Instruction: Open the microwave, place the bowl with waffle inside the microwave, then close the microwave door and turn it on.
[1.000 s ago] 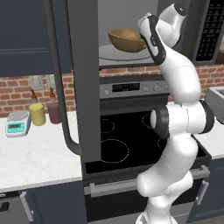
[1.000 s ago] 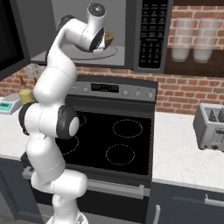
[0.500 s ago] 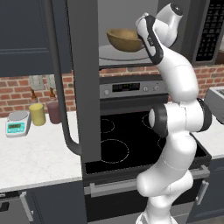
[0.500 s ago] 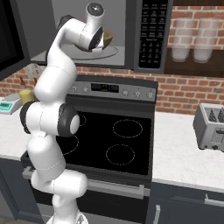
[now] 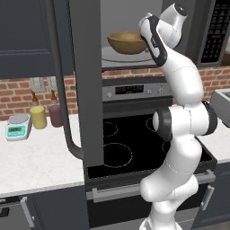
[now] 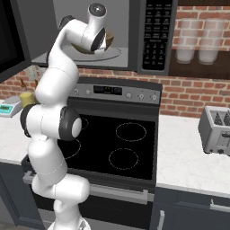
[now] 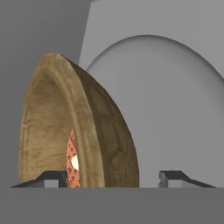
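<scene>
The microwave [image 5: 134,18] stands open, its grey interior facing me and its keypad strip [image 6: 157,31] on the right. The microwave door [image 5: 87,67] is swung out to the left with its curved bar handle [image 5: 60,90] showing. Inside, the brown wooden bowl [image 5: 126,42] rests over the glass turntable [image 7: 175,109]. The reddish waffle [image 7: 72,162] lies in the bowl [image 7: 105,131]. My gripper [image 7: 109,177] is open and straddles the bowl's right rim, one fingertip [image 7: 48,177] inside the bowl and the other outside, with gaps on both sides.
Below the microwave is the black stove [image 5: 130,143]. On the left counter stand a yellow cup [image 5: 38,117], a maroon cup [image 5: 55,115] and a small scale [image 5: 17,126]. A toaster [image 6: 218,130] sits on the right counter.
The bowl and my hand have sunk slightly toward the turntable and edged a little to the left. The door has not moved.
</scene>
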